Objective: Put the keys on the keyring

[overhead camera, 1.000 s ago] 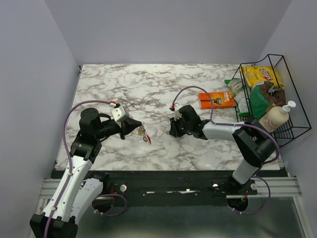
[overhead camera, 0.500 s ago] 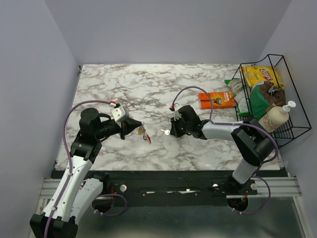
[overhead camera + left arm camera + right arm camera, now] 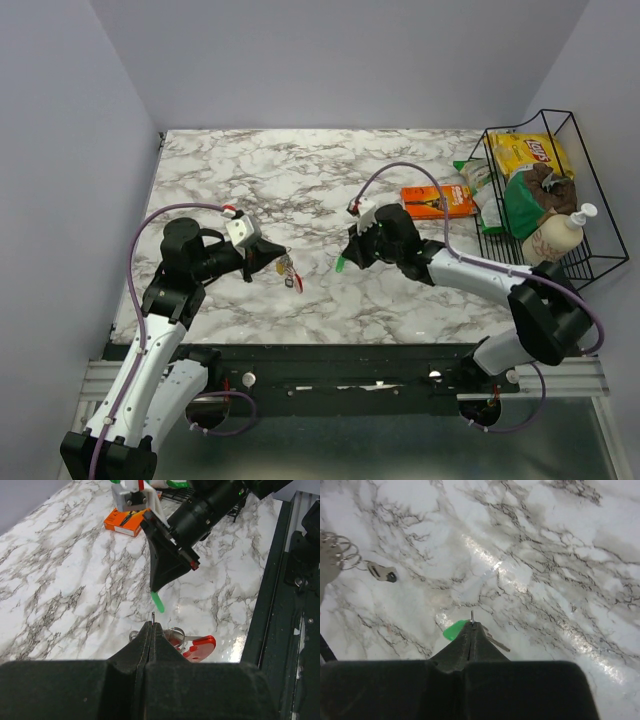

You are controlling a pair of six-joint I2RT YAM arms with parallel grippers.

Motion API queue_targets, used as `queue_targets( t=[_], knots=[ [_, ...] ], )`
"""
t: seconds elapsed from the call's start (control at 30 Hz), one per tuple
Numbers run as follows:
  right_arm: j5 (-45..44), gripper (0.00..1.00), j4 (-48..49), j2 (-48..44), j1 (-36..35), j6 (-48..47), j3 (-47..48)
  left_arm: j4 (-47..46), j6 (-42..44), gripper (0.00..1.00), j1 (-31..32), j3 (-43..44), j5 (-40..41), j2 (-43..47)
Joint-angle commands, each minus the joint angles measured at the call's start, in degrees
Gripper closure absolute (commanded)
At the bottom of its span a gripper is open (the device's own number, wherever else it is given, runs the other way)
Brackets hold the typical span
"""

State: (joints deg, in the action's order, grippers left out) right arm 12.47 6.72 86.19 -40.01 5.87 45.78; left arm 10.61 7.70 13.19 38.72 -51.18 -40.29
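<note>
Right gripper (image 3: 155,586) lifted, pinching green key (image 3: 157,602)

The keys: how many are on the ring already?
A red key seems already hung on the ring, which the left tool pinches. The right tool holds a green key close by, not yet threaded; that step remains.
</note>
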Motion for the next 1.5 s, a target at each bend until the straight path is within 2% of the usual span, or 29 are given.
queue_targets(
  t=[0.0, 0.23, 0.5, 0.9, 0.97, 1.23, 1.47],
  knots=[
    [7.28, 0.99, -1.97, -5.41, -0.16, -5.24, 0.36, 1.16, 2.40, 1.00, -0.27, 1.18, -0.50, 0.74],
    [22.06, 0.99, -6.01, -14.56, -0.16, -13.60, 2.20, 3.80, 8.20, 1.00, -0.27, 1.10, -2.16, 2.76],
    [29.89, 0.99, -15.24, -13.16, -0.16, -17.56, 8.80, 2.57, 10.49, 1.00, -0.27, -0.31, -4.19, 4.35],
    [32.79, 0.99, -21.66, -8.50, -3.05, -20.28, 17.76, 2.57, 16.46, 1.00, -0.09, -2.33, -3.75, 6.72],
    [32.97, 0.99, -22.36, -7.80, -3.76, -20.81, 19.69, 3.53, 18.65, 1.00, -0.01, -2.59, -3.93, 7.68],
    [32.71, 0.99, -27.72, -3.84, -6.57, -23.88, 26.81, 9.51, 37.26, 1.00, 1.13, -4.27, -6.82, 12.08],
    [32.27, 0.99, -31.15, -1.21, -9.38, -25.47, 31.12, 11.80, 40.90, 1.00, 1.75, -3.92, -7.18, 12.34]
  ],
)
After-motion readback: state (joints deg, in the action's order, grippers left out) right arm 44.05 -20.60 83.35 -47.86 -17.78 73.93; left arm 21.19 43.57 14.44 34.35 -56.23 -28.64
